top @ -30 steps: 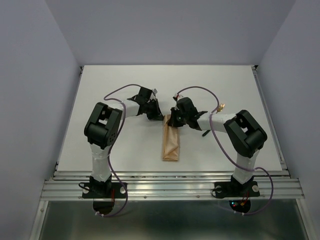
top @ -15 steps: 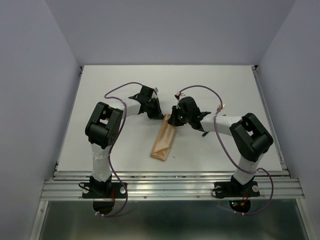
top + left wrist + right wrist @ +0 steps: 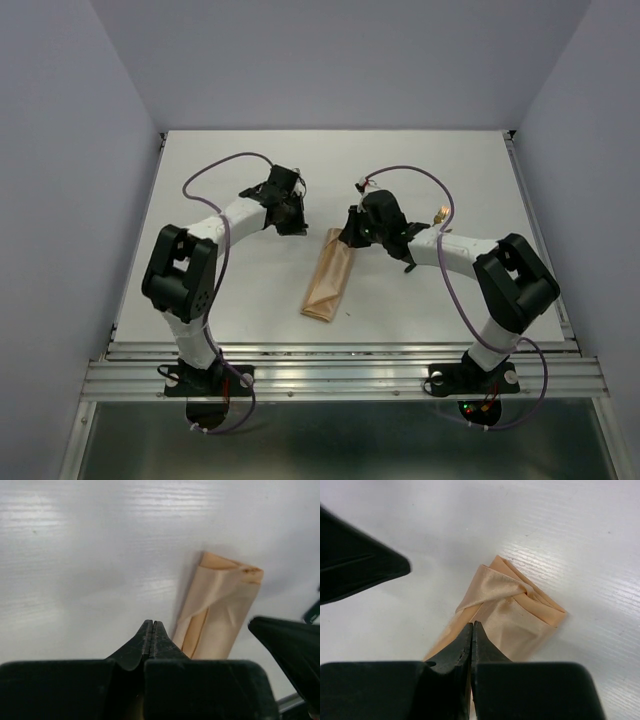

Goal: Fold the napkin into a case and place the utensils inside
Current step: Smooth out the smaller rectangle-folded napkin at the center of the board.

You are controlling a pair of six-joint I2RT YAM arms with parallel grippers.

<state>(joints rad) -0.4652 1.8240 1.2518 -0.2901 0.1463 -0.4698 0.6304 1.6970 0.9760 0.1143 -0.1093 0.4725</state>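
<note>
Two shut pincers (image 3: 152, 625) (image 3: 472, 626) near case (image 3: 328, 282)

One counter (image 3: 250, 300) carried everything. Two arms stood at its near edge, a left arm (image 3: 180, 275) and a right arm (image 3: 510, 285). Each ended in one claw, so there were two in all: a left claw (image 3: 292, 222) and a right claw (image 3: 349, 233), each with two fingers. One case (image 3: 330, 280) lay on the counter, a single piece of peach cloth, and both wrist views showed that same one. Only one utensil (image 3: 441, 213) could be counted, by a gold head beside the right arm. Two purple cables looped above the arms, a left cable (image 3: 240, 154) and a right cable (image 3: 400, 168).
</note>
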